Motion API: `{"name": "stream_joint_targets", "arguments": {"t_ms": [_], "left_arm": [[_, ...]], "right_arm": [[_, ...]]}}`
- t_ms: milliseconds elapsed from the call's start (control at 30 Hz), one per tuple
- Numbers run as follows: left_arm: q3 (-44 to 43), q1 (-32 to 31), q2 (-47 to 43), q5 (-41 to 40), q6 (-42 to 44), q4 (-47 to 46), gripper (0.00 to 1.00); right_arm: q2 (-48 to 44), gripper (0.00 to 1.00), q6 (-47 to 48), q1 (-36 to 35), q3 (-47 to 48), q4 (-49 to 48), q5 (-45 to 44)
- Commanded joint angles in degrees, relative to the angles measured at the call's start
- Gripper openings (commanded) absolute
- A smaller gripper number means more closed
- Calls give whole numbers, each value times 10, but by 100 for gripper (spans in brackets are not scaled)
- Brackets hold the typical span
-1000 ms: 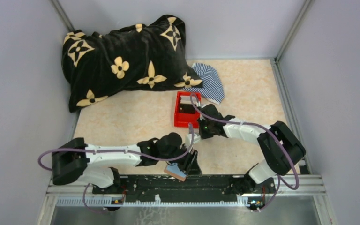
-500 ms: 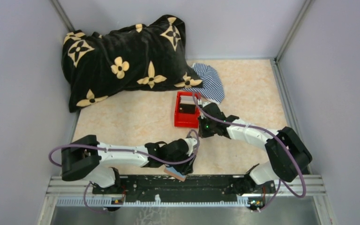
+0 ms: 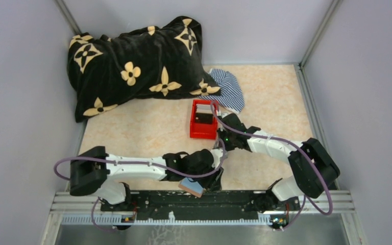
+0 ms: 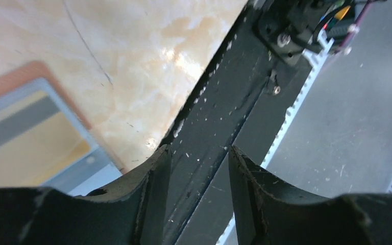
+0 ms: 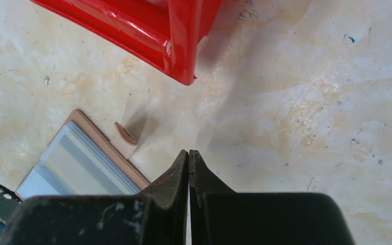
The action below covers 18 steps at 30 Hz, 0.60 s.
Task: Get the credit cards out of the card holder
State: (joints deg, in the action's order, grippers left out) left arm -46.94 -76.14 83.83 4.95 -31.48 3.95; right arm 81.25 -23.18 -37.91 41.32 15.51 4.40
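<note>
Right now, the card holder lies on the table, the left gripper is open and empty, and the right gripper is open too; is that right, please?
Only the last part is wrong: the right gripper is shut, fingers pressed together on nothing, as the right wrist view shows. The card holder and the left gripper are as you say.

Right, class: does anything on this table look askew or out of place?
The card holder lies open and askew at the table's very near edge, beside the black rail, with a pale card in its clear bluish sleeves.
</note>
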Motion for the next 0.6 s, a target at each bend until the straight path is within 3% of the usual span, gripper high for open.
{"name": "stream_joint_targets", "arguments": {"t_ms": [0,333,567], "left_arm": [[12,-10,53,79,-20,5,52],[86,-8,42,72,-52,26,53],[144,47,16,30,-77,85,53]], "right_arm": [[-23,0,-1,8,3,-2,-9],[-23,0,1,13,4,-2,-7],[-15,0,2,13,10,-6,3]]}}
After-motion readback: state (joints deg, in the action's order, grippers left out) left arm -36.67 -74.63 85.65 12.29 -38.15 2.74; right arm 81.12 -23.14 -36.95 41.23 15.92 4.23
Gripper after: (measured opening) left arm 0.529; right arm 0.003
